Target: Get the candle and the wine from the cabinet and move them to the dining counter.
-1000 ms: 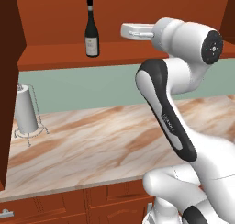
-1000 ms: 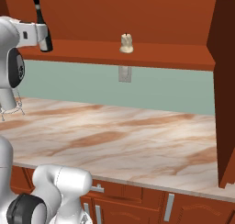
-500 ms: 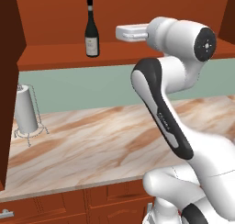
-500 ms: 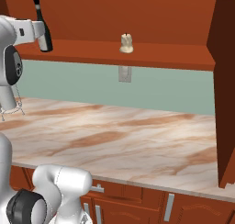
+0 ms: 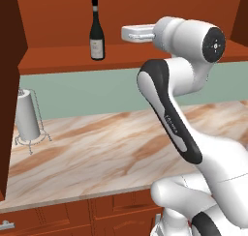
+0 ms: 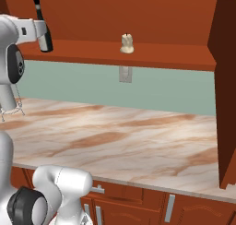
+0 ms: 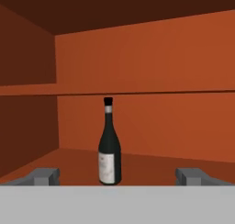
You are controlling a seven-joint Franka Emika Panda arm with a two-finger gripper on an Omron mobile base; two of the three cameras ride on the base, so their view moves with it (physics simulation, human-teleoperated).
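Observation:
The wine (image 5: 97, 32) is a dark bottle with a pale label. It stands upright on the lower shelf of the open cabinet (image 5: 58, 58). My gripper (image 5: 123, 33) is level with the wine and just to its right, pointing at it, apart from it. In the hand view the wine (image 7: 109, 145) stands centred ahead, with the fingertips (image 7: 46, 176) spread wide on either side and nothing between them. The candle (image 6: 127, 43) is small and cream. It sits farther right on the same shelf, and the wine (image 6: 44, 28) stands at the shelf's left end. The dining counter is out of view.
A grey paper-towel roll (image 5: 26, 116) on a wire stand sits on the marble wall counter (image 5: 106, 153) below the cabinet. Open cabinet doors jut out at the left (image 5: 9, 85) and right (image 6: 226, 90). A wall outlet (image 6: 125, 74) sits under the shelf.
My hand has slid a little to the left along the shelf, closer to the wine. The jaws have stayed wide open.

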